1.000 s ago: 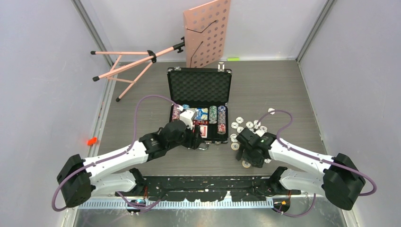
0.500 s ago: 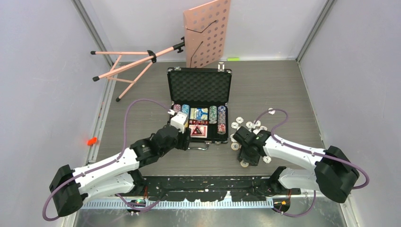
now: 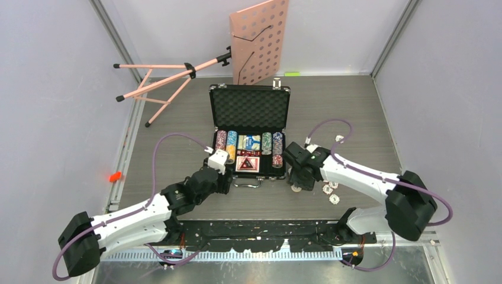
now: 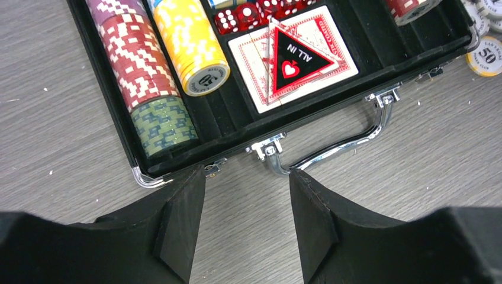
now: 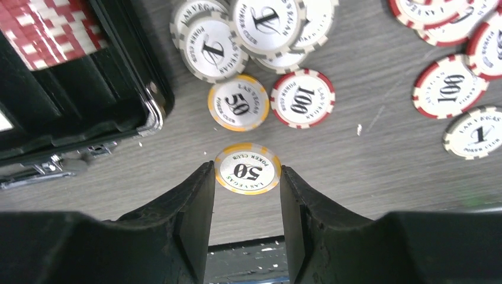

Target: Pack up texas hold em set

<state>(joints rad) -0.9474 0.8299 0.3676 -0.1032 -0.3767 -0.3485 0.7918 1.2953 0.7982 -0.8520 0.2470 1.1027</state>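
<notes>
The black silver-edged case (image 3: 249,89) lies open mid-table, lid up. Its tray holds chip rows (image 4: 145,65), red dice (image 4: 248,13) and a card deck (image 4: 293,56) under a triangular "ALL IN" marker. My left gripper (image 4: 247,177) is open and holds nothing, over bare table just before the case's chrome handle (image 4: 349,142). My right gripper (image 5: 247,171) is shut on an orange 50 chip (image 5: 247,169), pinched edge to edge at the fingertips beside the case's front right corner (image 5: 155,109). Loose white, red and orange chips (image 5: 260,23) lie on the table beyond it.
A pink perforated music stand (image 3: 259,41) lies behind the case, its tripod legs (image 3: 157,83) stretching left. More loose chips (image 3: 328,189) lie right of the right gripper. Grey walls close in both sides. A small red object (image 3: 115,176) sits at the left edge.
The left gripper has drawn back from over the tray to the table before the handle. The right gripper closed on the orange chip and carried it up-left toward the case's corner.
</notes>
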